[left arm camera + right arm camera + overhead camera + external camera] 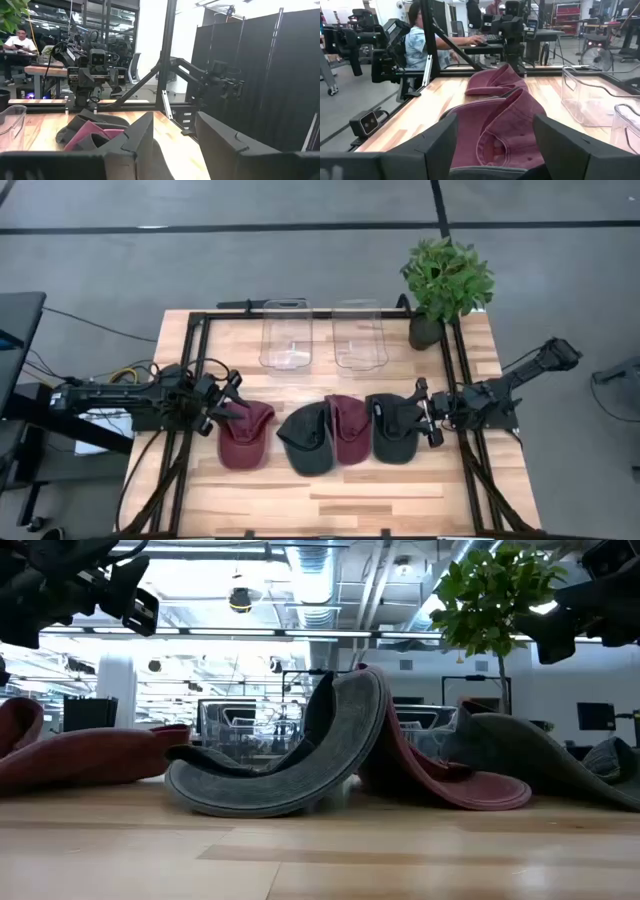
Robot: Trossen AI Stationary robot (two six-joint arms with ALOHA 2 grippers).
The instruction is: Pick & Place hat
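Four caps lie in a row on the wooden table. From the left they are a maroon cap (245,435) (80,755), a dark grey cap (305,438) (300,760), a second maroon cap (348,428) (495,125) and a dark cap (395,428) (540,760). The grey cap's brim curls up and leans on the second maroon cap. My left gripper (232,408) (172,125) is open, above the far left edge of the left maroon cap. My right gripper (425,415) (495,125) is open, above the right edge of the dark cap. In the low view both hang well above the caps.
Two clear plastic bins (287,333) (360,335) stand side by side at the table's far edge. A potted plant (445,280) stands at the far right corner. Black frame rails (195,380) (455,370) run along both sides. Bare wood lies near the front edge (330,500).
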